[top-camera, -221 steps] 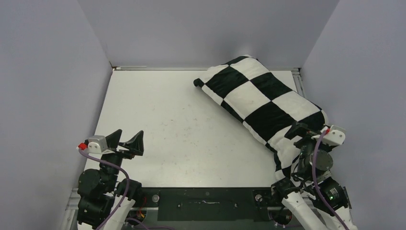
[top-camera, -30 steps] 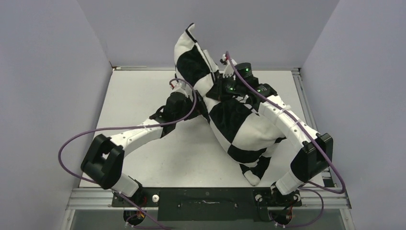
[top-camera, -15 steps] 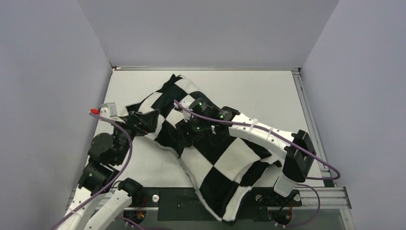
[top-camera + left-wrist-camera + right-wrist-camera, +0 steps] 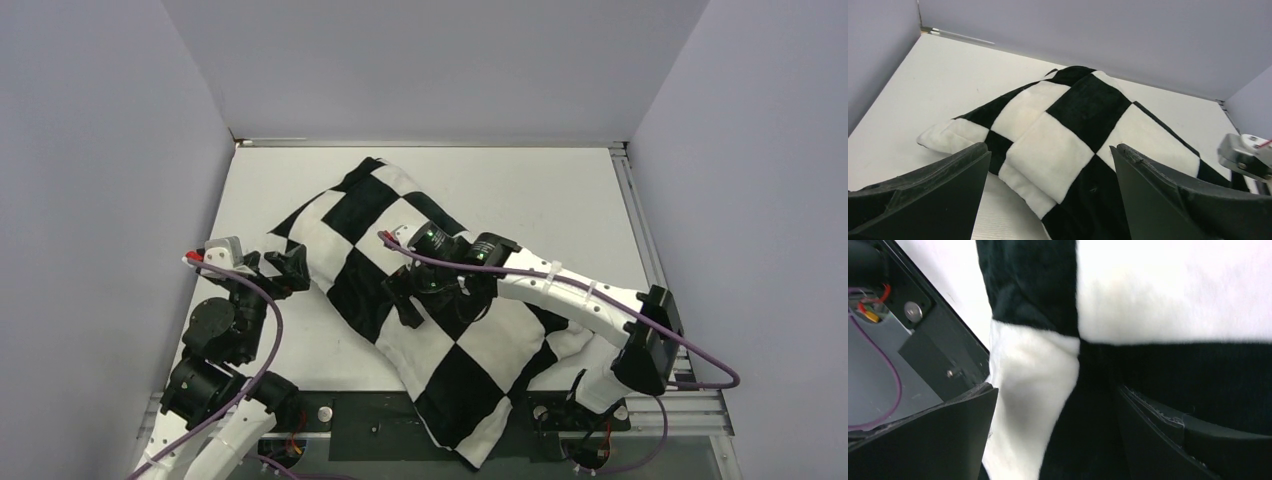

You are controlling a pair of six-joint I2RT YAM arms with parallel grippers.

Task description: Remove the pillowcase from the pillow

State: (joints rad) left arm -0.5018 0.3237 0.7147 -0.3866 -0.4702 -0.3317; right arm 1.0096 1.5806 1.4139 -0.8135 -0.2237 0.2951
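Grey walls (image 4: 430, 60) enclose white table (image 4: 560, 190) bearing pillowcase (image 4: 350, 215)

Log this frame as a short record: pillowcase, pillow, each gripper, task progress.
pillowcase: lies diagonally across the table; near end hangs over the front edge
pillow: not visible; the case looks stuffed
left gripper: open, facing the case's left corner, holding nothing
right gripper: open, above the middle of the case
progress: case not yet off
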